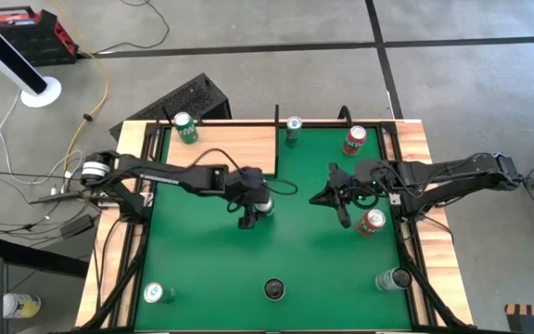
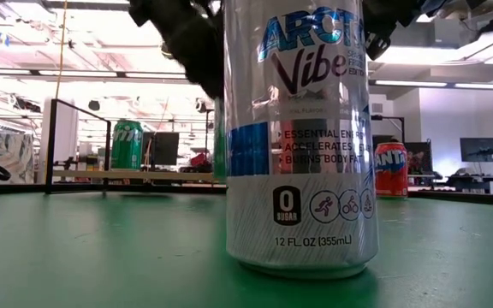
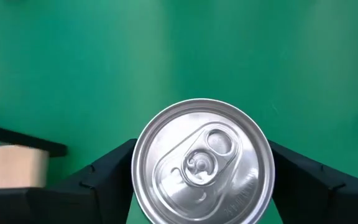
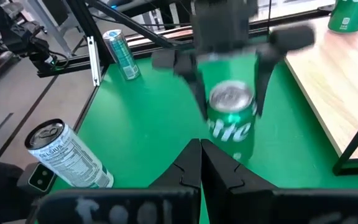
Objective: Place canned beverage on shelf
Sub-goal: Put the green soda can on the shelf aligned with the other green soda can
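Observation:
A green soda can (image 1: 263, 200) (image 4: 232, 121) is held upright just above mid-mat, its silver top (image 3: 201, 163) facing the left wrist camera. My left gripper (image 1: 256, 206) (image 4: 229, 93) is over it, one finger on each side. My right gripper (image 1: 318, 198) (image 4: 201, 165) hangs shut to the can's right, holding nothing. The shelf (image 1: 221, 148) (image 4: 334, 74), a pale wood panel in a thin dark frame, lies at the mat's far left. Another green can (image 1: 185, 127) (image 2: 127, 144) stands on it. My left gripper has the green can's upper wall (image 4: 215, 112) between its two fingers (image 3: 110, 171), one on each opposite side, just under the top rim. They come from above, slanting in from the table's left. The can is upright. Its base is off the mat.
On the green mat (image 1: 202, 269) a silver-blue can (image 1: 273, 288) (image 2: 302, 137) stands near the front edge and fills the low view. Red cans (image 1: 354, 139) (image 1: 371, 221), a silver one (image 1: 292, 128) and corner cans (image 1: 158, 292) (image 1: 394, 278) stand around.

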Controlling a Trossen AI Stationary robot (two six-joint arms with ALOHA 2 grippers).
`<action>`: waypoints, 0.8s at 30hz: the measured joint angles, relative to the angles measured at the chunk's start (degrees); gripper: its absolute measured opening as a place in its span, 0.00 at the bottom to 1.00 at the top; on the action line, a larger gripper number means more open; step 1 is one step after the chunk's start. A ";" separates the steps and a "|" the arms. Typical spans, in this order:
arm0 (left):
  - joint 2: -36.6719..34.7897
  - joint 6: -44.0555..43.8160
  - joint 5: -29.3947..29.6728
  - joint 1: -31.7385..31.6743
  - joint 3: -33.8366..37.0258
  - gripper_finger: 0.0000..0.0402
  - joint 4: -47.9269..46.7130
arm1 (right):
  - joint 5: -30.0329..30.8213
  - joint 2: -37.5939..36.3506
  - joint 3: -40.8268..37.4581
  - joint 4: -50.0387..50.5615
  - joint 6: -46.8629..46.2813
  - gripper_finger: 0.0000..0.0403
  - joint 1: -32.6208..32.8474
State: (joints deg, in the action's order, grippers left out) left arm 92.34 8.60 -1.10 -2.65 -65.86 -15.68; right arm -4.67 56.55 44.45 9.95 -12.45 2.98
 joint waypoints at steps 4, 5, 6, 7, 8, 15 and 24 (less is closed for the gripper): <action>-4.44 2.42 0.11 -1.93 -2.14 0.70 -5.29 | 0.25 0.02 0.00 -1.21 -0.71 0.07 -0.14; -5.67 2.81 0.05 -2.68 -2.41 0.70 -7.03 | 0.25 0.02 0.00 -1.70 -0.78 0.07 -0.20; -7.04 3.08 -0.01 -3.55 -2.52 0.70 -8.68 | 0.25 0.02 0.00 -2.35 -0.80 0.07 -0.20; -8.53 3.52 -0.03 -4.55 -2.52 0.70 -10.48 | 0.28 0.02 0.00 -3.22 -0.80 0.07 -0.20; -9.79 4.10 0.03 -5.71 -2.57 0.70 -12.40 | 0.60 0.02 0.00 -4.15 -0.80 0.07 -0.20; -17.15 8.60 -0.08 -15.75 -2.13 0.70 -24.28 | 4.79 0.08 0.00 -8.76 -1.25 0.07 -0.17; -18.10 15.46 -8.81 -30.65 -2.13 0.70 -27.25 | 4.92 5.82 0.04 -18.14 -4.61 0.06 -0.21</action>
State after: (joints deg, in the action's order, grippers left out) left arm 74.24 24.06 -9.92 -33.30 -67.99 -42.93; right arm 0.25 62.38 44.49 -8.18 -17.07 2.77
